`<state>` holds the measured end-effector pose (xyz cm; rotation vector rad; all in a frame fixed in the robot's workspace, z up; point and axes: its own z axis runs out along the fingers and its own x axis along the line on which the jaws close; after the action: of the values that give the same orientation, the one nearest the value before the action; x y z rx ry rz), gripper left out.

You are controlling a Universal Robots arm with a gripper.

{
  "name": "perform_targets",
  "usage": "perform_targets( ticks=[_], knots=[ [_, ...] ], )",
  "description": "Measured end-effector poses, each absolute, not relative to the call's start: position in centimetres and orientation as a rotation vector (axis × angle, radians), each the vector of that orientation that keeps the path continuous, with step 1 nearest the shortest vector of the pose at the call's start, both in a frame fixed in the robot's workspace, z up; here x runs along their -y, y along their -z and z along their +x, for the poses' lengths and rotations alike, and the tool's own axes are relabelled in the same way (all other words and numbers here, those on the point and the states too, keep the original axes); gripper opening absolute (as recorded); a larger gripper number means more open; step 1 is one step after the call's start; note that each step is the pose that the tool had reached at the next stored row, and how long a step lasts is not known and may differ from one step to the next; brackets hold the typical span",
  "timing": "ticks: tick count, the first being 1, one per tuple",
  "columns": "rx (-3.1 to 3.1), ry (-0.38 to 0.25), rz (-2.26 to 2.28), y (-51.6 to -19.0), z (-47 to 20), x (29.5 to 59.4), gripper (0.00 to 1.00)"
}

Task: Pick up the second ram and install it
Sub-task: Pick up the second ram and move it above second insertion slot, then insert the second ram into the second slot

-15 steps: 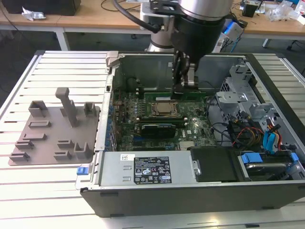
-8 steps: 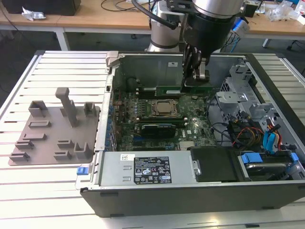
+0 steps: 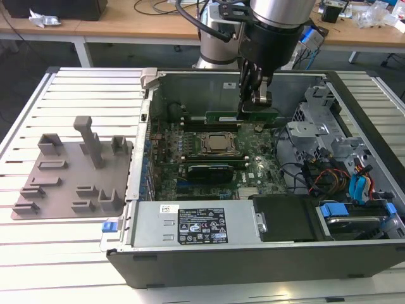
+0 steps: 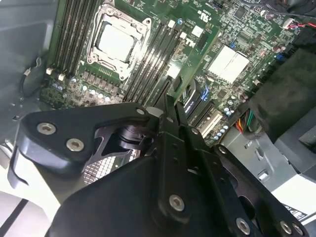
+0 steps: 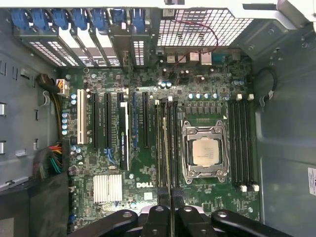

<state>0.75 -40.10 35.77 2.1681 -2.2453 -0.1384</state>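
Second ram gripped, seemingly inside case

Bright, even light throughout, with only soft shadows.

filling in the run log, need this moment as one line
hand shut on second ram | held over motherboard | inside open pc case
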Motion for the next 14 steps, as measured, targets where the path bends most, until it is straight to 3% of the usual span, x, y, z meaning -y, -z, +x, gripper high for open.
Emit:
perform_targets(
  ticks=[14],
  knots=[
    [2.245, 0.139, 2.168, -35.01, 0.63, 40.1, 0.13]
  ],
)
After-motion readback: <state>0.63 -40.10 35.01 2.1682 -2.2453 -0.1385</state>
